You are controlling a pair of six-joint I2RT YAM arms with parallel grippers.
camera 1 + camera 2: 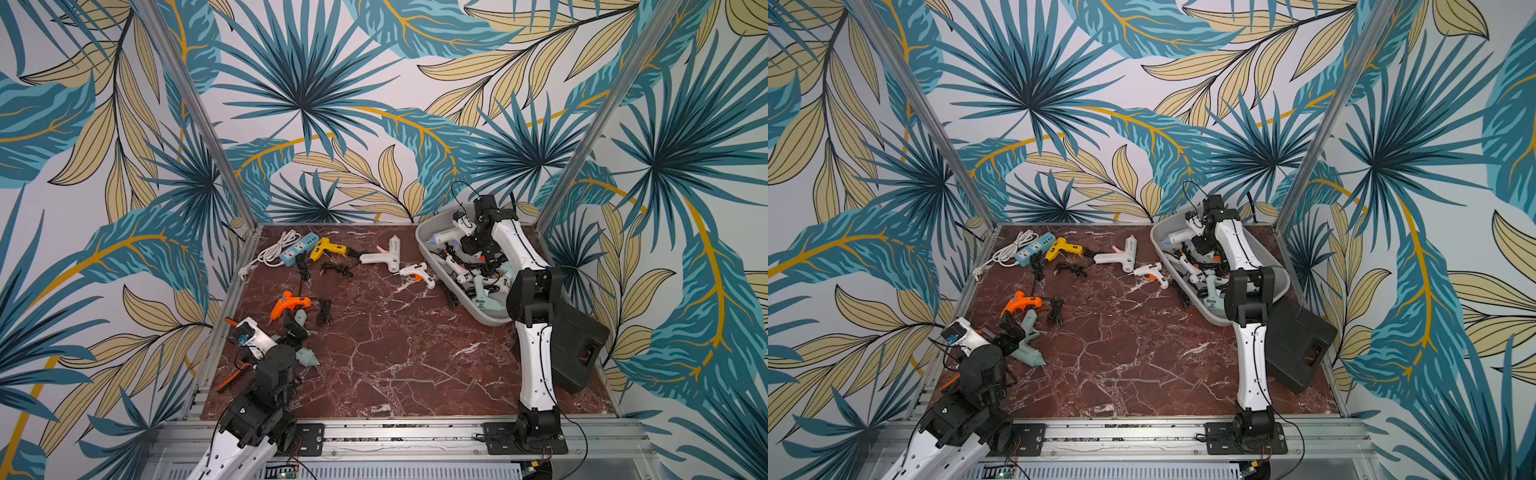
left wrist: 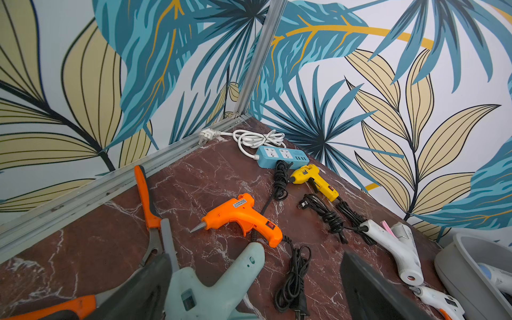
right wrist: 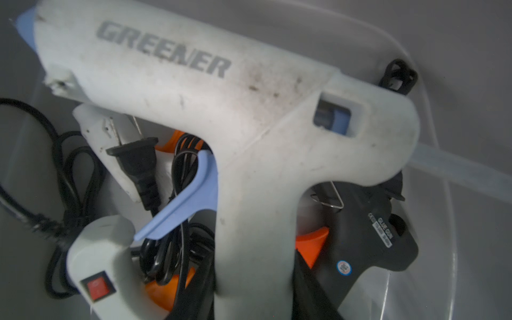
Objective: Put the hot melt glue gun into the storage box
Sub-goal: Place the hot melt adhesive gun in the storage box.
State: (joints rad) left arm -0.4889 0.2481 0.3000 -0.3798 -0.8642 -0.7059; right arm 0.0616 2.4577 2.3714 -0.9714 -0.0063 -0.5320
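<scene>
The storage box (image 1: 428,246) (image 1: 1160,243), a light grey tub, stands at the far right of the table with several glue guns and cords inside. My right gripper (image 1: 464,241) (image 1: 1201,242) reaches into it, shut on the handle of a white glue gun (image 1: 446,237) (image 3: 221,110) with a blue trigger; in the right wrist view the gripper (image 3: 252,291) clamps that handle from both sides. At the near left my left gripper (image 1: 297,336) (image 2: 256,266) is held open well above the table near a pale green glue gun (image 1: 306,358) (image 2: 216,293), which lies on the table.
On the table lie an orange glue gun (image 1: 289,303), a yellow one (image 1: 328,248), a white one with a pink trigger (image 1: 384,255) and a small white one (image 1: 417,272). A blue power strip (image 1: 297,248) is at the back left, a black case (image 1: 582,345) right, orange-handled pliers (image 1: 230,380) near left.
</scene>
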